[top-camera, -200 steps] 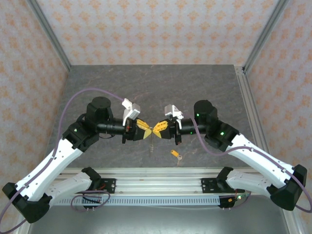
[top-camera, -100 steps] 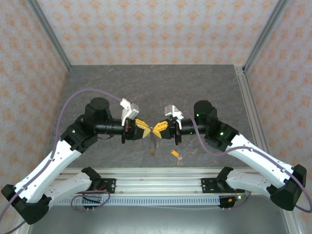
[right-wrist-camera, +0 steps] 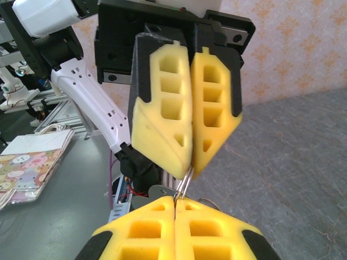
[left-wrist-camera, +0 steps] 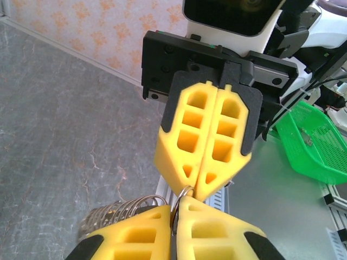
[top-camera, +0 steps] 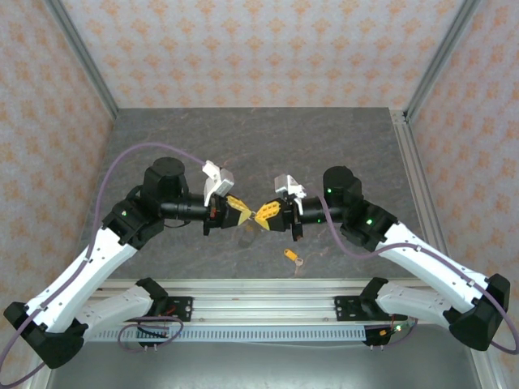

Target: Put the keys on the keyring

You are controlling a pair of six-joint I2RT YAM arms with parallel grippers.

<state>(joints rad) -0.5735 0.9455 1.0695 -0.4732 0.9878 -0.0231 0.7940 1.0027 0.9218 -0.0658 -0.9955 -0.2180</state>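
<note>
Fingers (left-wrist-camera: 154, 216) of left gripper (top-camera: 246, 215) and right gripper (top-camera: 261, 215) are clamped tip-to-tip on the thin silvery wire keyring (left-wrist-camera: 184, 188), I think to steady it; small yellow-headed key (top-camera: 292, 256) lies below.

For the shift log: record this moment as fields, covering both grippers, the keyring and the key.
left gripper: shut on the keyring, raised above the table
right gripper: shut on the keyring, tip to tip with the left
keyring: pinched between both grippers
key: lying on the table nearer the bases, untouched
progress: key not yet on keyring

Grey stone-look table (top-camera: 243, 138); patterned walls (top-camera: 243, 49); green basket (left-wrist-camera: 303, 124).
</note>
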